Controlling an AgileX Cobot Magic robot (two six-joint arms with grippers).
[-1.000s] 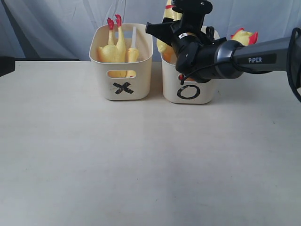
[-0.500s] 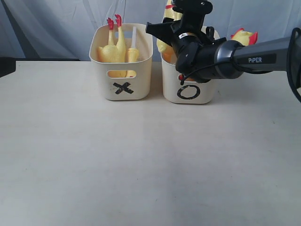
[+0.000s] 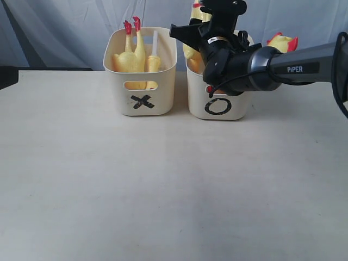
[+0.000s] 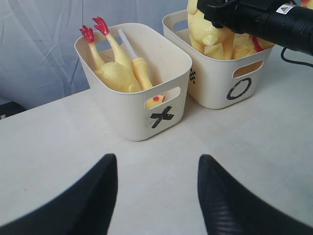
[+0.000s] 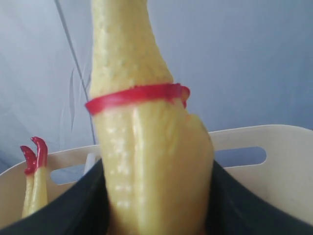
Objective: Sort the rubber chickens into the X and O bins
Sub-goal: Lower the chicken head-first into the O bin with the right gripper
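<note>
The X bin (image 3: 163, 100) stands left of the O bin (image 3: 198, 106) at the back of the table. A yellow rubber chicken (image 3: 130, 58) lies in the X bin with its red feet sticking up. Above the O bin, my right gripper (image 3: 209, 16) is shut on another rubber chicken (image 5: 146, 147), a yellow body with a red neck band, pinched between the black fingers (image 5: 73, 208). More yellow chicken (image 4: 210, 34) fills the O bin (image 4: 215, 93). My left gripper (image 4: 156, 171) hovers open over bare table in front of the X bin (image 4: 132, 122), holding nothing.
A chicken head with a red comb (image 3: 283, 42) shows behind the right arm (image 3: 293, 62). A pale curtain (image 3: 65, 27) hangs behind the bins. Wide bare tabletop (image 3: 163, 190) stretches in front of them. A dark object (image 3: 6, 76) sits at the far left edge.
The right gripper and its chicken have stayed still over the O bin. Nothing else has moved either.
</note>
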